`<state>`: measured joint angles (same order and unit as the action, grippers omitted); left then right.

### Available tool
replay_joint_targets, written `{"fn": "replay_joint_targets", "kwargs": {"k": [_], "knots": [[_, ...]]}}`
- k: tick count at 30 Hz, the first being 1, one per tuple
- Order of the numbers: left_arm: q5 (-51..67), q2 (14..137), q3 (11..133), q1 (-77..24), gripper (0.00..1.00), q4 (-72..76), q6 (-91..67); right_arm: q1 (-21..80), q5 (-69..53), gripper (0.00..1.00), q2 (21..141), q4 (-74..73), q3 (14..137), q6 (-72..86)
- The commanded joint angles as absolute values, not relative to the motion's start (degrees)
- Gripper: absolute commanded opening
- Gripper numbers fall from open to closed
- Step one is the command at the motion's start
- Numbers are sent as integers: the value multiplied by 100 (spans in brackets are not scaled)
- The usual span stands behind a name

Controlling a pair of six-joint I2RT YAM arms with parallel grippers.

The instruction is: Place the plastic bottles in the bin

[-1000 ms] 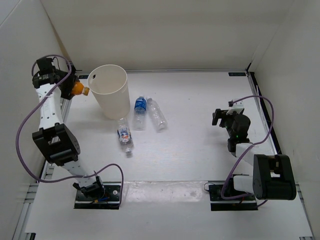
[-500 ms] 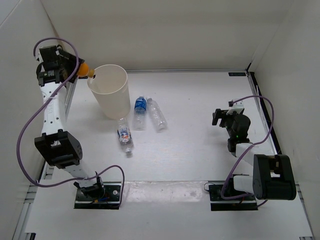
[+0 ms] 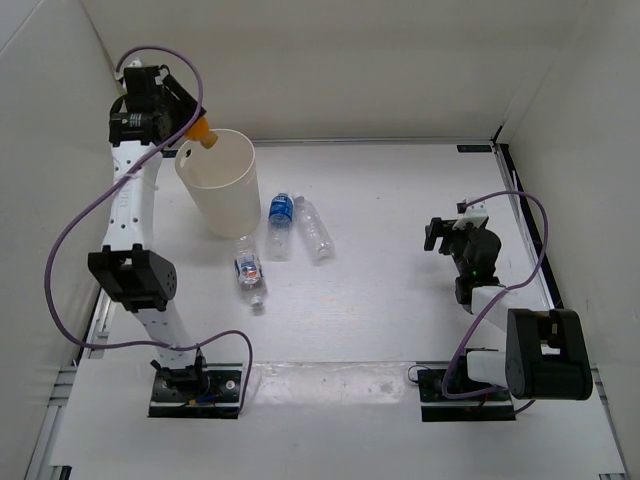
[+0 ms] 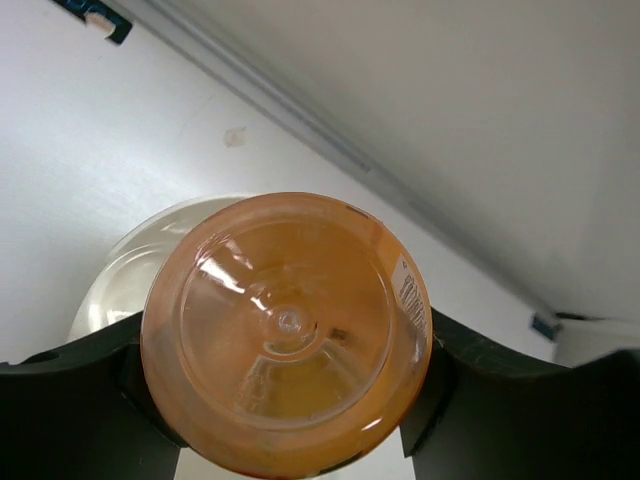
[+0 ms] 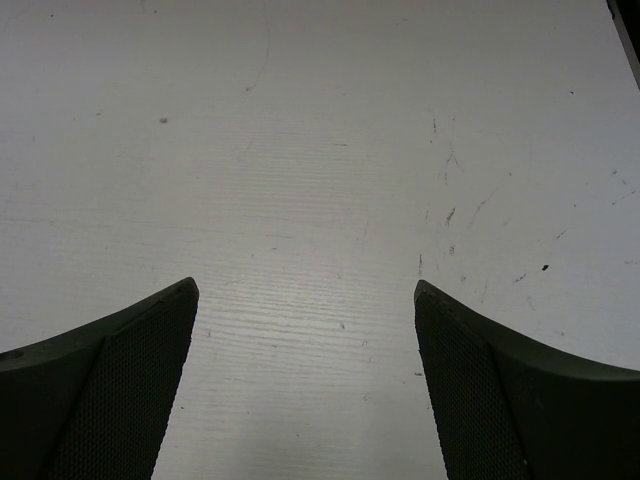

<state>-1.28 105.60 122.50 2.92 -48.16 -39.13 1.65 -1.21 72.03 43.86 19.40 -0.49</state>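
Note:
My left gripper (image 3: 182,118) is shut on the small orange-yellow bottle (image 3: 201,131), high over the far-left rim of the cream-white bin (image 3: 222,190). In the left wrist view the orange bottle's base (image 4: 287,330) fills the frame between the black jaws, with the bin's rim (image 4: 110,278) below it. Three clear bottles lie on the table: a blue-labelled one (image 3: 280,221) and an unlabelled one (image 3: 315,231) right of the bin, and a red-and-blue-labelled one (image 3: 250,270) in front of it. My right gripper (image 3: 446,236) rests open at the right side; its fingers (image 5: 110,390) frame bare table.
White walls close in the table on the left, back and right. A metal rail (image 3: 370,142) runs along the back edge. The left arm's purple cable (image 3: 70,235) loops out toward the left wall.
The left arm has risen and swung right with the orange bottle, from beside the bin's left wall to above its rim. The right arm has not moved.

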Motion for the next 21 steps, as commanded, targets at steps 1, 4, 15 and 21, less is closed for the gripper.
{"fn": "replay_joint_targets", "kwargs": {"k": [1, 4, 15, 21], "knots": [[-544, 10521, 12349, 273, 71, -5458, -3288, 202, -26, 90, 7189, 4658, 2127, -105], [-571, 10302, 12103, 308, 77, -5441, -3278, 202, -26, 90, 7190, 4658, 2118, -97], [-255, 10151, 12059, 167, 86, -4834, -2900, 263, 237, 90, 7172, 4641, 2127, -114], [-185, 10046, 11962, 132, 99, -4807, -2716, 466, 553, 90, 6919, 4529, 2100, -211]]}}
